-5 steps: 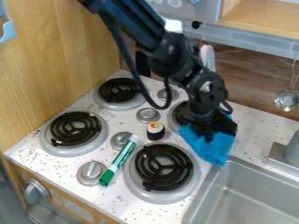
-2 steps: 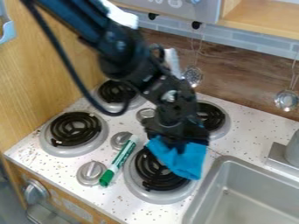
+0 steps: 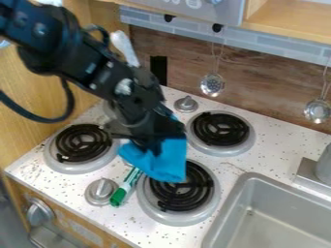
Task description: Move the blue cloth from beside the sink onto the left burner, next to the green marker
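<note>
Clenched fingers [image 3: 152, 143] grip a bunched blue cloth [image 3: 163, 162], which hangs down below them. Above, the black arm [image 3: 97, 68] slants in from the upper left, crossing in front of the back left part of the stove.

Beneath spreads the white speckled table [image 3: 281, 133], with the grey sink [image 3: 278, 213] set into its right side. Four burners sit in the left part. The front right burner [image 3: 178, 196] lies partly behind the cloth's lower edge; whether the two touch, I cannot tell. The back right burner [image 3: 221, 130] and the front left burner [image 3: 81, 143] are mostly uncovered, while the arm hides much of the back left one.

As for progress, the grasp seems done: the cloth is held, and its bulk appears raised over the stove, between the left and right burners. Letting go is undone, and the cloth has not been laid down flat anywhere.

Among the smaller things, a front knob [image 3: 101, 190] stands beside a green-capped marker [image 3: 123, 192], whose upper end is hidden behind the cloth. Another knob [image 3: 186, 104] stands near the back edge, and a round metal strainer [image 3: 212, 85] hangs against the wooden backsplash [image 3: 259, 87].
</note>
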You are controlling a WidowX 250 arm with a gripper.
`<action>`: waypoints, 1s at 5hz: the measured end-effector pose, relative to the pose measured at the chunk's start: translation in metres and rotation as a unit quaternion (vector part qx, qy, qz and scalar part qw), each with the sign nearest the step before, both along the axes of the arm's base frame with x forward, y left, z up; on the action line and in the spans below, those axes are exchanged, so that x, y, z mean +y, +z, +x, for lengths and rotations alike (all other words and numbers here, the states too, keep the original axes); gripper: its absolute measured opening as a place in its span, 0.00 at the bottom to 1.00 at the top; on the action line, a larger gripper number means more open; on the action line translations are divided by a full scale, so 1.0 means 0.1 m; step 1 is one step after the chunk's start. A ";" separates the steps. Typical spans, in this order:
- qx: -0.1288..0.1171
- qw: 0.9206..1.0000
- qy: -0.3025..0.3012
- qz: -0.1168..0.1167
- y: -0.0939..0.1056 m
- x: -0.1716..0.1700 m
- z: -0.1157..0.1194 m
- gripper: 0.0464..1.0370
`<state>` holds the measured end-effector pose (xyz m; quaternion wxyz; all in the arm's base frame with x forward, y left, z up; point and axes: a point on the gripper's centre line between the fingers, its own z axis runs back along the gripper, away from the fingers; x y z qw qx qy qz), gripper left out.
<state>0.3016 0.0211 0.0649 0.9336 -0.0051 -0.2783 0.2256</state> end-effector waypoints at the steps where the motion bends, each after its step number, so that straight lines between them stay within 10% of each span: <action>1: -0.012 0.999 0.046 -0.005 0.05 0.29 -0.04 0.04; 5: 0.041 0.992 0.119 0.031 -0.14 0.92 0.15 0.04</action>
